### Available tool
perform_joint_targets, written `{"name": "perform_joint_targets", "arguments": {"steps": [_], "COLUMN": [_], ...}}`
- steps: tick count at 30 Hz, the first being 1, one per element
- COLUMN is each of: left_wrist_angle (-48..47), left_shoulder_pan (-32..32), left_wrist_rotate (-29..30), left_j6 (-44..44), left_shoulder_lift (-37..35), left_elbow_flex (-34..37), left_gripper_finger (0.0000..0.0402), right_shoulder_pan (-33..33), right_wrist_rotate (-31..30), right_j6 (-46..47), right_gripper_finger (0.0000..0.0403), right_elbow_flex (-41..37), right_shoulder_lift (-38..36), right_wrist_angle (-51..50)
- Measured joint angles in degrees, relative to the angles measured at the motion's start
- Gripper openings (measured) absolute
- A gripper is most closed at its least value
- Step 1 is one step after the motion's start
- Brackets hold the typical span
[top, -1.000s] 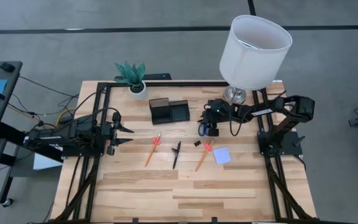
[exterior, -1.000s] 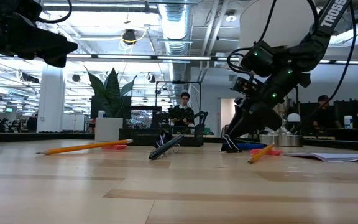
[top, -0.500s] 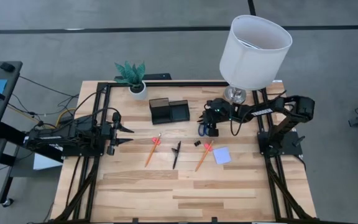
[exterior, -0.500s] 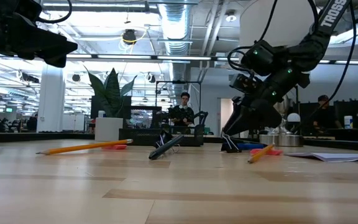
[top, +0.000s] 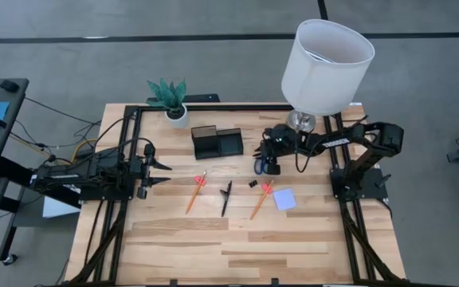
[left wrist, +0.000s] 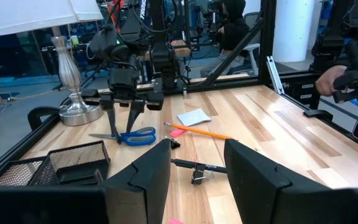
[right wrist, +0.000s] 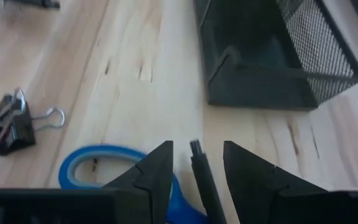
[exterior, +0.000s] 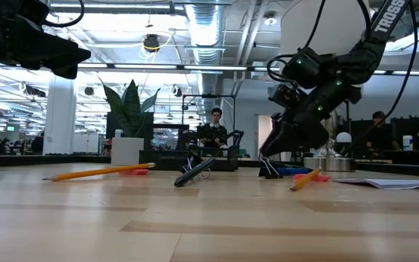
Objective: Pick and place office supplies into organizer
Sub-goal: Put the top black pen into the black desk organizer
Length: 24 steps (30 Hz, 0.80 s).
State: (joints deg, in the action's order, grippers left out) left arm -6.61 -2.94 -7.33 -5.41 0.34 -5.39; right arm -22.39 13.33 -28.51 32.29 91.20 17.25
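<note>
The blue-handled scissors (top: 259, 166) lie flat on the table, right of the black mesh organizer (top: 217, 142). My right gripper (right wrist: 196, 155) slants down over them, open. Its fingertips stand on either side of the scissors' dark blade (right wrist: 197, 163), with a gap on each side, and the blue handle loop (right wrist: 98, 171) lies beside them. Two orange pencils (top: 195, 194) (top: 260, 201), a black pen (top: 226, 197), a small black clip (top: 254, 183) and a pale blue note pad (top: 284, 199) lie on the wood. My left gripper (top: 162, 172) waits open and level at the table's left.
A lamp with a white shade (top: 327, 60) and a metal foot (top: 301, 121) stands right behind my right arm. A potted plant (top: 176, 114) sits at the far left of the organizer. Black frame rails (top: 213, 107) run along the table's edges. People sit in the room beyond (exterior: 215, 131).
My right gripper has turned a little over the scissors without leaving its place. The scissors and the other supplies lie where they were.
</note>
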Motion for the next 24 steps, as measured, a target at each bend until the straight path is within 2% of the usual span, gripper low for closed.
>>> {"name": "perform_joint_targets", "arguments": {"steps": [7,17,24], "left_wrist_angle": [0.00,0.02,0.02], "left_shoulder_pan": [0.01,0.02,0.00], "left_wrist_rotate": [0.00,-0.33,-0.28], "left_j6": [0.16,0.28,0.22], "left_shoulder_lift": [-0.01,-0.02,0.00], "left_elbow_flex": [0.00,0.00,0.00], "left_gripper_finger": [0.0144,0.0144,0.0144], "right_shoulder_pan": [-0.54,-0.63,-2.33], "right_wrist_rotate": [0.18,-1.14,-1.15], "right_j6": [0.93,1.68,1.81], "right_gripper_finger": [0.0136,0.0153,0.0161], "right_elbow_flex": [0.00,0.16,0.22], "right_shoulder_lift": [0.29,10.26,10.51], "right_wrist_angle": [2.60,10.91,10.46]}}
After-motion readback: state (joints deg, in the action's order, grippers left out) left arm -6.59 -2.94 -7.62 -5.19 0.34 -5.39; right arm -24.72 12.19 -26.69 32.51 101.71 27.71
